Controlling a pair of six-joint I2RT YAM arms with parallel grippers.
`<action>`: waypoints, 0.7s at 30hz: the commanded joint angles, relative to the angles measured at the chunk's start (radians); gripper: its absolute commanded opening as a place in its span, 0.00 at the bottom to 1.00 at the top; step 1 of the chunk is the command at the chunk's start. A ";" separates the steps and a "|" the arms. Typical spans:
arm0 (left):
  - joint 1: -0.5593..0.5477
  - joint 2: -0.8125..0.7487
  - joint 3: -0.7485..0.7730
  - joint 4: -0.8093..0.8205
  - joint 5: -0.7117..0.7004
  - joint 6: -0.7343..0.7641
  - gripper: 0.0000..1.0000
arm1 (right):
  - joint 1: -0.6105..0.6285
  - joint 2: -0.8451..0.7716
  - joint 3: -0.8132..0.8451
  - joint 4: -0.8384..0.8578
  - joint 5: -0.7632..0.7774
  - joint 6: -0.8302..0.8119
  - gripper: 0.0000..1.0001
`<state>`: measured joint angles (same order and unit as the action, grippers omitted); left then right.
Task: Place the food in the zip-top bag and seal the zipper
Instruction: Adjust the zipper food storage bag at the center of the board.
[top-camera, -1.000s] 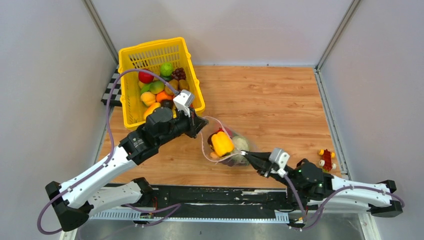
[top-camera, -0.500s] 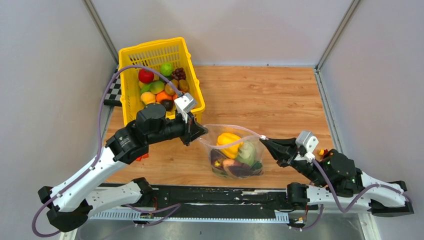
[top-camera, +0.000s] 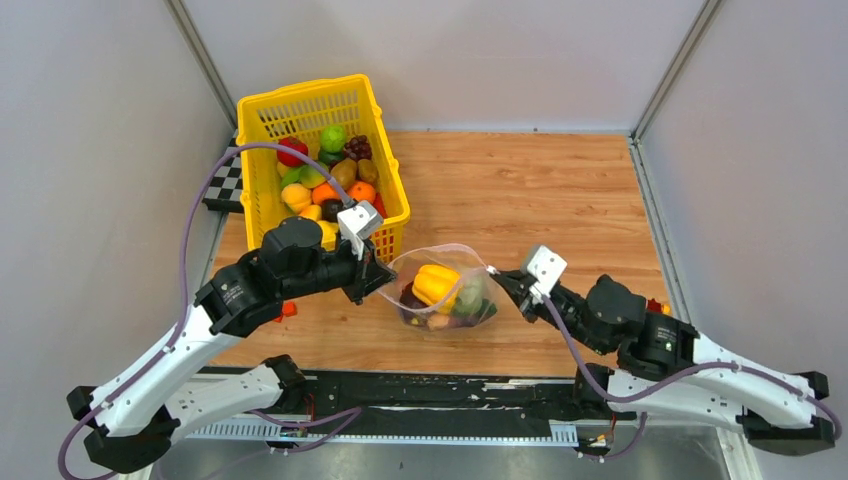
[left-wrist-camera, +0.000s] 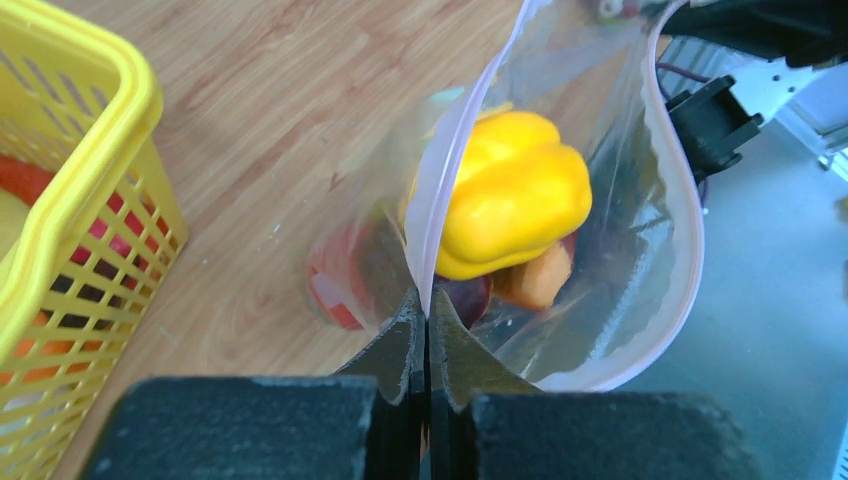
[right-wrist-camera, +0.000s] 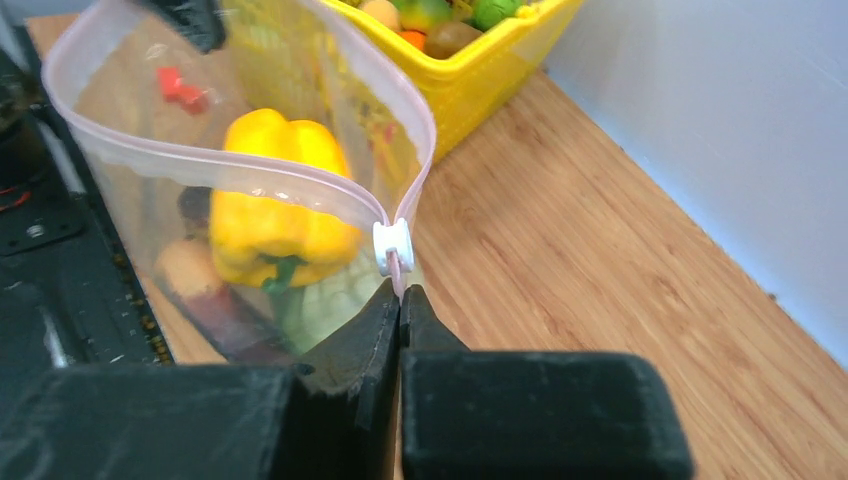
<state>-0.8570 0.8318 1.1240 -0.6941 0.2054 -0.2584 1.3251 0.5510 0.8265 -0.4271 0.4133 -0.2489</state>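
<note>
The clear zip-top bag (top-camera: 445, 290) hangs open between my two grippers above the table. It holds a yellow pepper (top-camera: 437, 283), a pale green cabbage (right-wrist-camera: 330, 300), a red tomato (left-wrist-camera: 335, 280) and darker pieces. My left gripper (top-camera: 385, 275) is shut on the bag's left end (left-wrist-camera: 425, 300). My right gripper (top-camera: 500, 280) is shut on the pink zipper strip (right-wrist-camera: 395, 275) just below the white slider (right-wrist-camera: 390, 245). The zipper (right-wrist-camera: 250, 165) gapes open in a loop.
A yellow lattice basket (top-camera: 390, 205) with more toy fruit (top-camera: 320, 175) stands at the back left, close behind the left gripper. Small orange-red blocks lie at the left (top-camera: 285, 310) and a red and yellow toy car at the right (top-camera: 655, 305). Grey walls enclose the table.
Both grippers have lifted the bag and carried it left, toward the basket. The right arm reached further in; the bag now hangs shorter between them.
</note>
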 joint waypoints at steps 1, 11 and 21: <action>0.003 -0.004 0.002 -0.029 -0.069 0.016 0.00 | -0.247 0.085 0.082 0.026 -0.259 0.058 0.00; 0.003 0.012 0.025 -0.083 -0.199 0.052 0.00 | -0.747 0.201 0.052 0.203 -0.921 0.189 0.00; 0.003 0.052 0.126 -0.085 -0.253 0.111 0.47 | -0.747 0.208 0.039 0.271 -0.983 0.195 0.00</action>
<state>-0.8570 0.8963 1.1671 -0.7746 -0.0032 -0.1982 0.5808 0.7662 0.8639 -0.2565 -0.5224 -0.0738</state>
